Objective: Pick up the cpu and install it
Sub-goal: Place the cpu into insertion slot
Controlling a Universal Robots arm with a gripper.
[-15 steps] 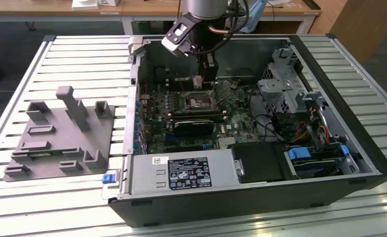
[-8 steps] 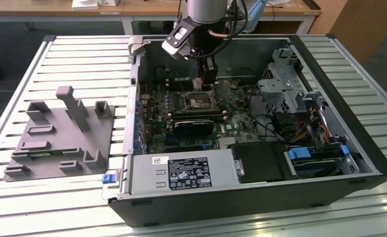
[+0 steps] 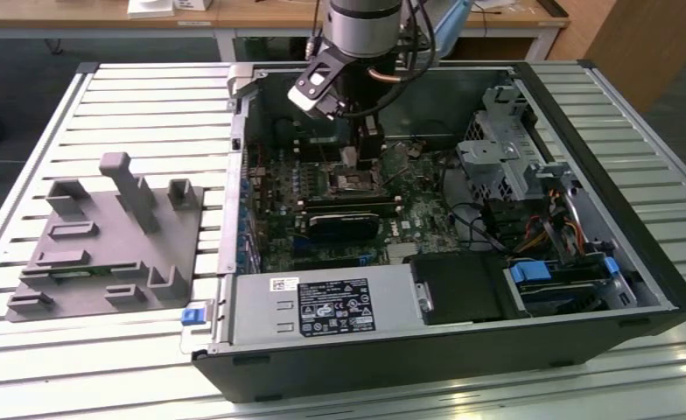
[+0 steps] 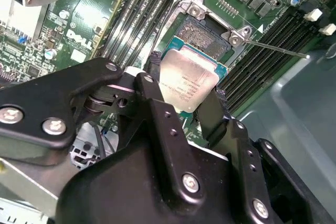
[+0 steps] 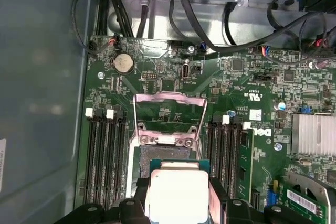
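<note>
Silvery chip (image 4: 190,80) is squeezed between the claw's (image 4: 185,86) two black fingers (image 4: 159,98), held flat just over the open socket (image 4: 207,30) under the claw, so it can go in straight

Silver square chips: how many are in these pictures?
1: the cpu, clamped in the gripper at the open socket. Others might be hidden beneath parts.
</note>
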